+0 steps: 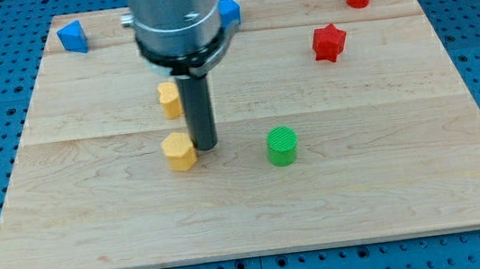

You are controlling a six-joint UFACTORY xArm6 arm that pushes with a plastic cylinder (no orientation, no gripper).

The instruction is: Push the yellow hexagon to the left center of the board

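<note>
No pincer on rig, so no grip state to tell — only my tip [205, 147], rod down on surface [389, 172]. Tip just beside yellow hexagon [179, 150], on its right side: sensible spot for shove toward view's left. Hexagon sits near board centre, left-centre not yet reached. Second yellow block [169, 99] above it, behind rod. Green cylinder [282, 145] off to right — clear of path.
</note>
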